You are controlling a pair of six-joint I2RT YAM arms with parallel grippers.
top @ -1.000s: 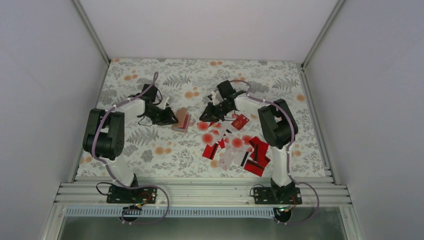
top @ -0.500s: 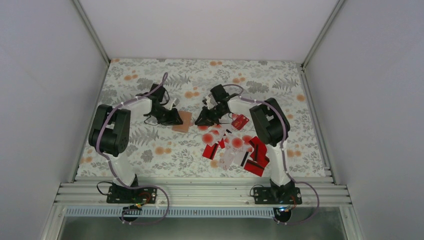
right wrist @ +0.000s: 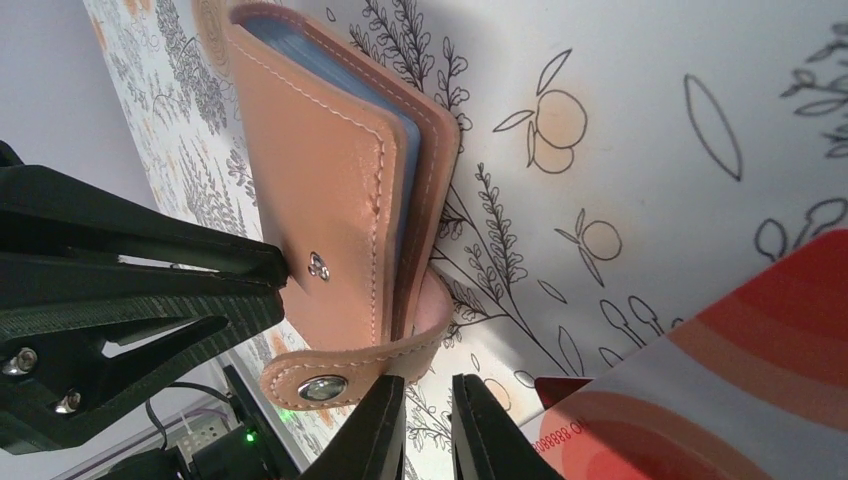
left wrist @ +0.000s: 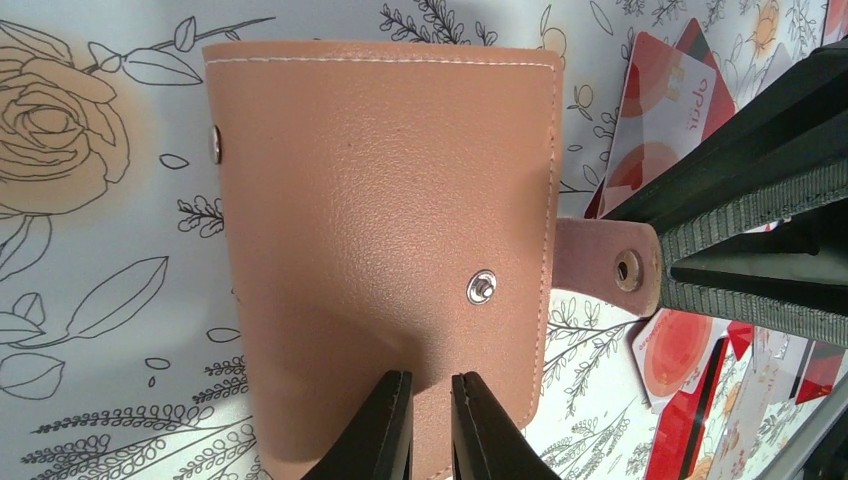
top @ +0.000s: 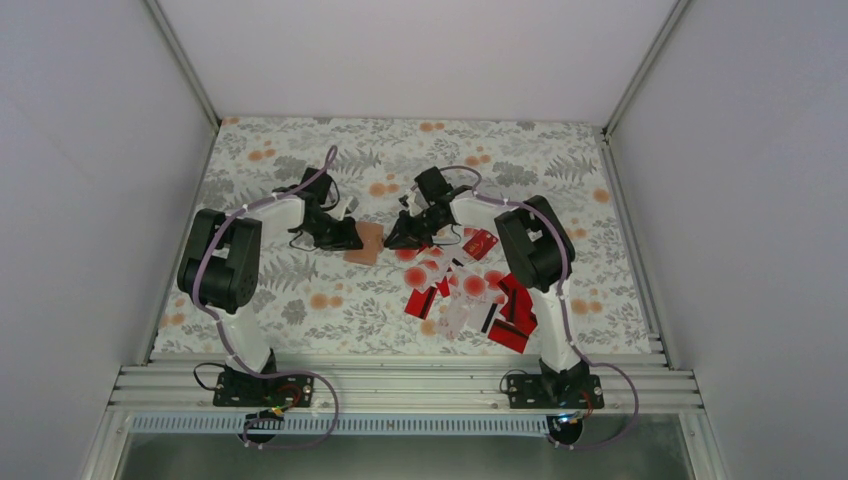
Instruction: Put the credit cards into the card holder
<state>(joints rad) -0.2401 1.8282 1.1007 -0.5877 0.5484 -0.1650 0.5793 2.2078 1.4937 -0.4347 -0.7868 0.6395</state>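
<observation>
Our left hand [left wrist: 430, 382] is pressed nearly together, its fingertips on top of the card holder [left wrist: 390, 180], which lies closed and flat on the floral desk [top: 560, 160] between the two arms. Our right hand [right wrist: 427, 382] is narrowed in the same way, its fingertips pushing against the strap [left wrist: 600, 262], which sticks out unfastened from the card holder's side. We see the credit cards [top: 470, 290] in a loose heap on the desk just beside it, red and white, close to the right arm.
</observation>
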